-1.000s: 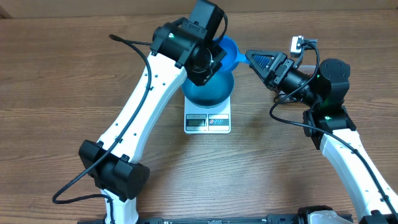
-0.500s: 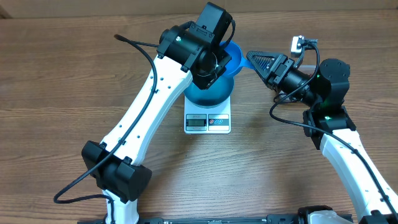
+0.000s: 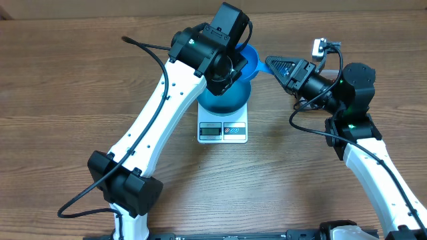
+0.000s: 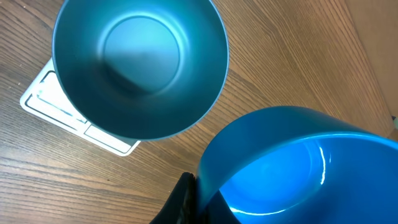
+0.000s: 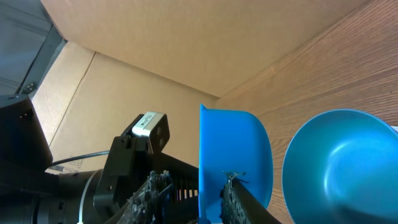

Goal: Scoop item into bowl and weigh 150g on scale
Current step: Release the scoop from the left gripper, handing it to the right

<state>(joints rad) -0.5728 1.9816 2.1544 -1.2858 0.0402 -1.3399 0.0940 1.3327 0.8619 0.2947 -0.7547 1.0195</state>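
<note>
Movement over the last second is all at the scoop point(image 3: 249, 56). My left arm has carried it a little to my right, and my right gripper point(image 3: 269, 63) has drawn its jaws in from wide to narrow about the scoop's handle. From the right wrist, one of the fingers point(image 5: 155, 194) stands off the handle with a gap showing and the other lies against its blue side. Those jaws straddle it, apart, and are not yet clamped. My left gripper point(image 4: 185, 203) is closed tight on the rim of the scoop's cup. I read this as a hand-over or a steadying, not a pour. The bowl point(image 4: 202, 87) has not shifted. It sits on the far part of the scale point(image 3: 223, 131), mid-bench point(image 3: 73, 87) toward the far edge, with its mouth straight up and its inside bare. Being round, it has no long axis. The scoop has one: it runs from my left jaws out to my right, roughly along the far edge, handle end toward my right gripper. No beans show in the bowl or in what I can see of the scoop, so I judge the weighing not begun. The scale's display faces the near edge and is too small to read.
</note>
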